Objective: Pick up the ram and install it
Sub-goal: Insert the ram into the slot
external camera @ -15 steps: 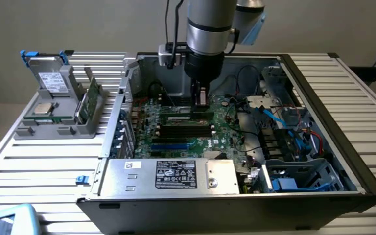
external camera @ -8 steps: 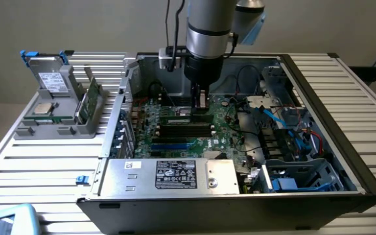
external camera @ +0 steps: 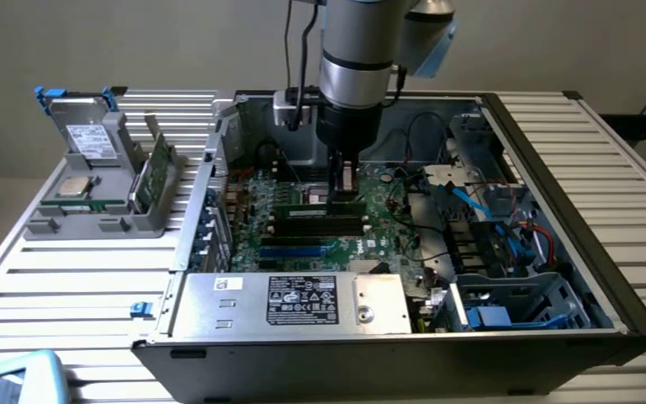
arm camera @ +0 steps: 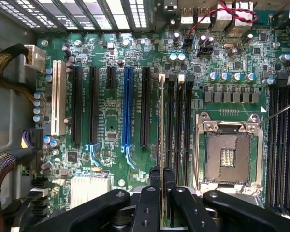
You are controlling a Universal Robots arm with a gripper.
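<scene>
Black-fingered gripper (arm camera: 161, 170) nearly shut, jaws parted by no more than a sliver and clamped on the top edge of the ram (arm camera: 162, 121), a long, narrow, thin green circuit-board stick. Held upright on its long edge, running straight out from between the jaws. Edge-on in the wrist view as a pale hairline strip; in the exterior view a green flank with a long pale label below the fingers. Lined up over the first of a bank of long black plastic slots (arm camera: 179, 125) on the glossy green motherboard (arm camera: 108, 116); whether pressed home there, cannot tell.

Just beside the jaws on one side, a square processor socket (arm camera: 227, 157) with a bright metal frame and a dark centre. On the other side, parallel expansion slots: several black, one blue (arm camera: 128, 106), one white (arm camera: 58, 104) farther off.

Around all this, a dark grey sheet-metal computer case (external camera: 357, 366), open on top, with a silver boxy power supply (external camera: 289, 303) bearing a black label. Well apart from the jaws, outside the case, a grey plastic rack (external camera: 76, 227) on a white slatted table (external camera: 54, 295).
</scene>
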